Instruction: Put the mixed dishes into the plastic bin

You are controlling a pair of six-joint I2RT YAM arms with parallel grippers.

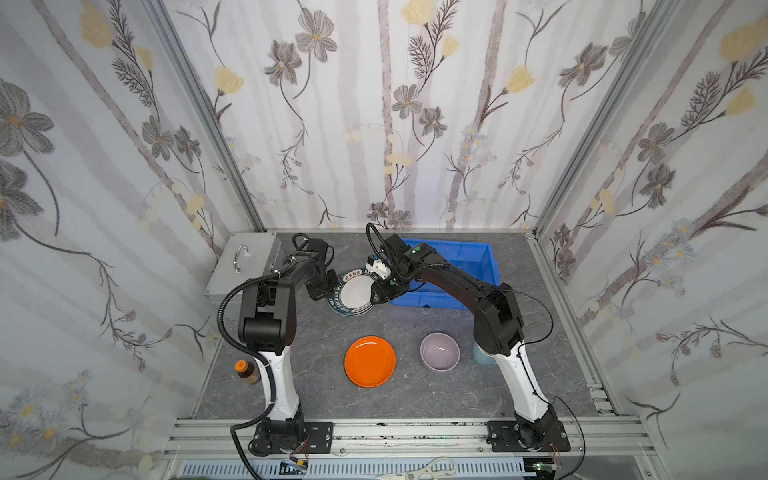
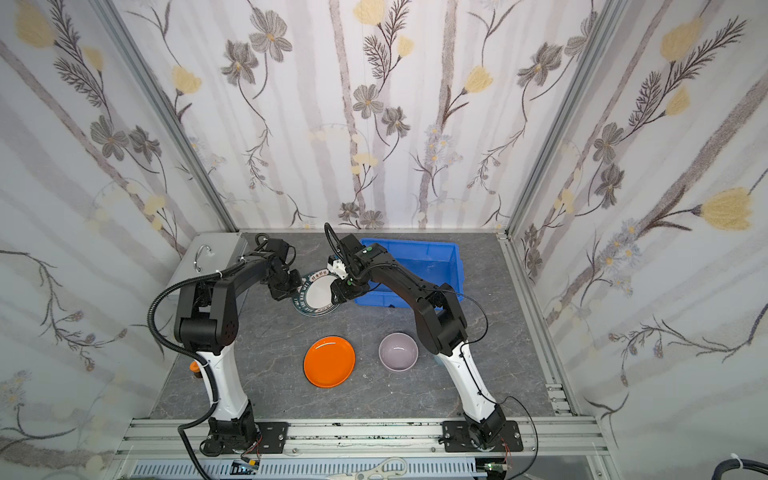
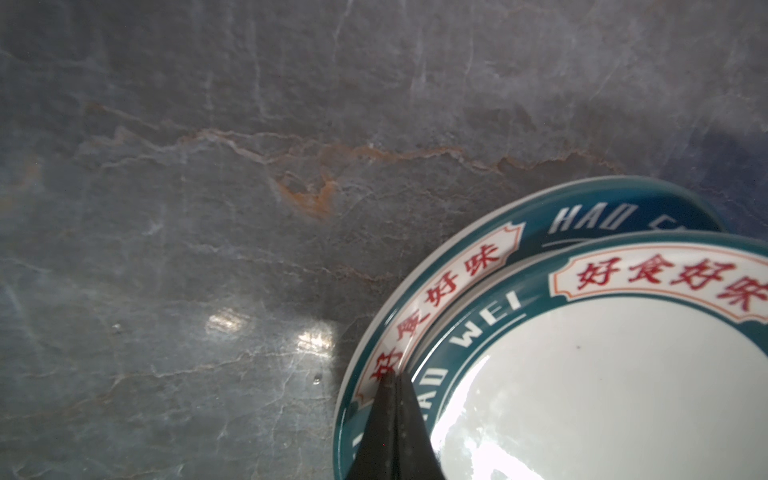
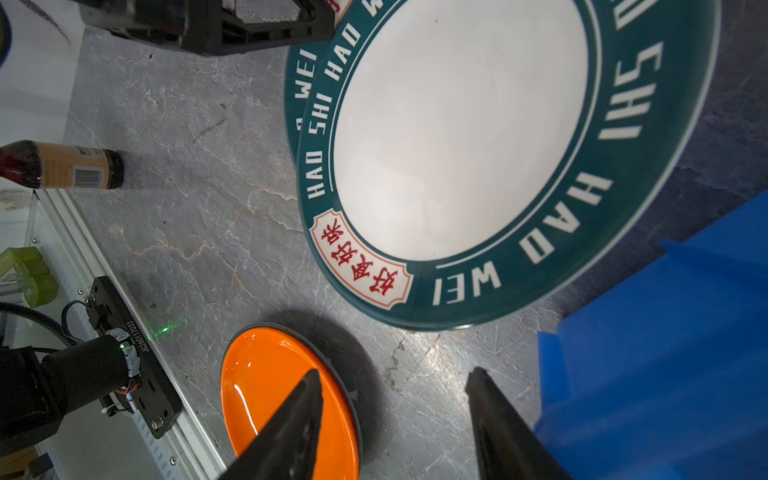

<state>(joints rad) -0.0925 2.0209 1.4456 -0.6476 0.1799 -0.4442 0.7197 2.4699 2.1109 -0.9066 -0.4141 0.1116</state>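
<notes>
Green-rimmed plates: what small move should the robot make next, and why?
Probably the right hand should ease toward the rim of the top plate and close on it. It stands open just short of that rim, beside the blue bin, while the shut left hand has its tip at the seam with the lower plate.

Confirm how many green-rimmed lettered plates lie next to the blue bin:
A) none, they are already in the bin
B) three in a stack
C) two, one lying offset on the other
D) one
C: the left wrist view shows an upper lettered plate lying offset on a lower lettered plate, so two rims show.
</notes>
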